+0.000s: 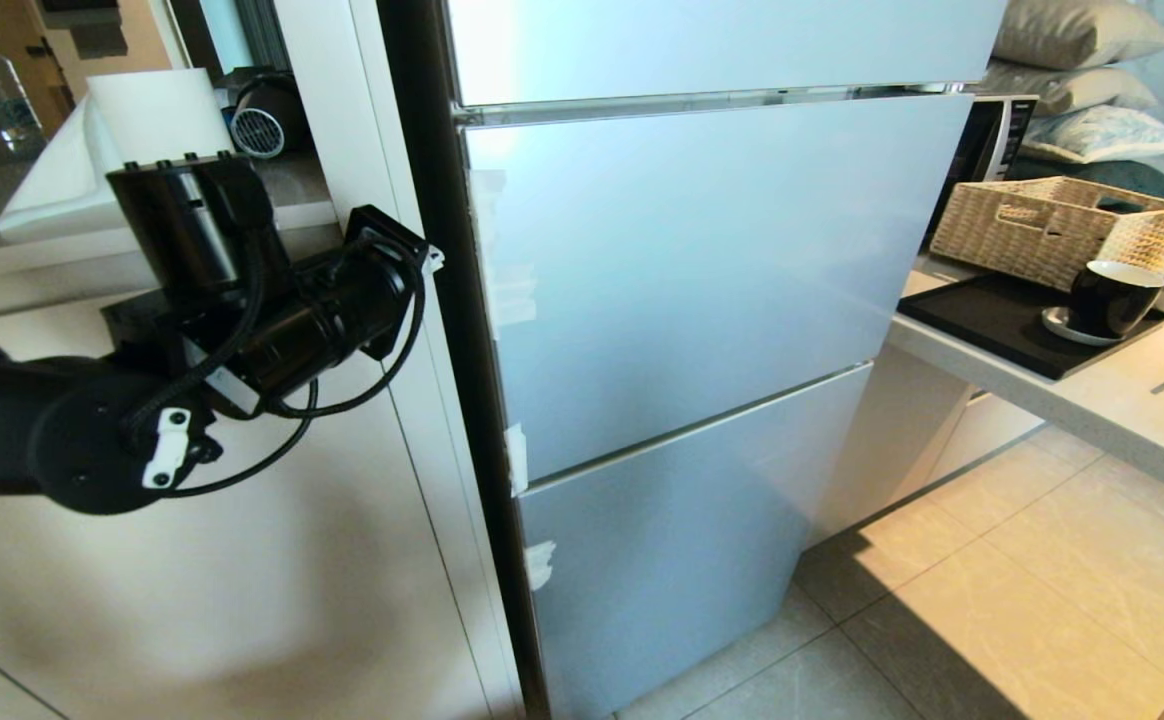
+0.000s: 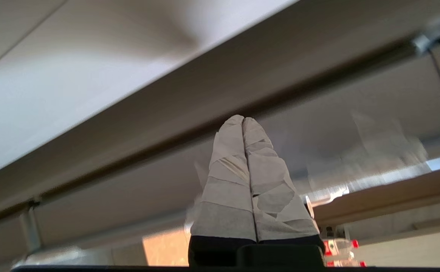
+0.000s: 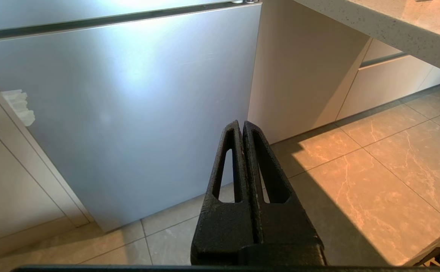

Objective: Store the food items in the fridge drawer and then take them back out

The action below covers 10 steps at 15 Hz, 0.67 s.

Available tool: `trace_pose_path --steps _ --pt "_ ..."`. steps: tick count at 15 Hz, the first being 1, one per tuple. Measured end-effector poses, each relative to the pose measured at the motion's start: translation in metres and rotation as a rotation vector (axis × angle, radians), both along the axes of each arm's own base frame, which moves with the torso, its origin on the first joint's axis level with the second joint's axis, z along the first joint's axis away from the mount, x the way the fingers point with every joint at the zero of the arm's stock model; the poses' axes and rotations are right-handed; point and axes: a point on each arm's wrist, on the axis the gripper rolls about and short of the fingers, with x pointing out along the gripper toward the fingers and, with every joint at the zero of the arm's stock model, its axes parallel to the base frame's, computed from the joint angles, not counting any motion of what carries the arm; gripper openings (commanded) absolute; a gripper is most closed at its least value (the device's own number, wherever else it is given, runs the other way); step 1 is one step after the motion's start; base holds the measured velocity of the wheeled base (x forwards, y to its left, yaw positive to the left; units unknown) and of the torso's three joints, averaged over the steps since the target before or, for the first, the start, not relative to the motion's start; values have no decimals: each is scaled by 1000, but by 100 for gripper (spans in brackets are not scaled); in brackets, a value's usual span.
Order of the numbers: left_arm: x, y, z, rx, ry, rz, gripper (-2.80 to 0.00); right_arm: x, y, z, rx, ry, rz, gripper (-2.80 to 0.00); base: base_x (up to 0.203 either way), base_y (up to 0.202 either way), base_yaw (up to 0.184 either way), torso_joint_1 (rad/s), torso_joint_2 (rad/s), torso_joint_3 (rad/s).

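**Fridge shut, left arm at its opening-side edge**

Pale-blue fridge door panels (image 1: 702,270) fill the middle of the head view, all closed, with a dark vertical gap along their left edge and white cabinet fronts (image 1: 242,560) beyond it. Neither the fridge drawer nor any food item shows in any view; both are presumably behind the closed panels or elsewhere, and that cannot be told.

The left gripper (image 2: 244,121) has its tape-wrapped fingers (image 2: 227,181) pressed together, holding nothing, aimed about level toward the dark seam between cabinet and fridge. The right gripper (image 3: 242,126) is held about level, well above the floor tiles (image 3: 375,170) before the fridge, its black fingers (image 3: 223,211) closed on nothing.

Risks, as a judgement: closed fingers pushed at the seam could slip off the glossy panel edge or jam in the narrow gap; the arm's loose cable (image 1: 342,400) hangs near the cabinet corner and could snag. A swinging door would sweep toward the desk (image 1: 1062,390) at right, which carries a wicker basket (image 1: 1052,230) and a dark cup (image 1: 1112,295).

Open floor lies to the right; the left side is tight against cabinets.
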Motion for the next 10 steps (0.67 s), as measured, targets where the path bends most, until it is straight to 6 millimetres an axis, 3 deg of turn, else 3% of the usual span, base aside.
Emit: trace_pose_path --steps 5,10 --pt "12 -9 -5 4 8 -9 -280 0 0 0 0 0 0 -280 0 0 0 0 0 0" --pt "9 -24 -8 5 13 -51 -280 0 0 0 0 0 0 -280 0 0 0 0 0 0"
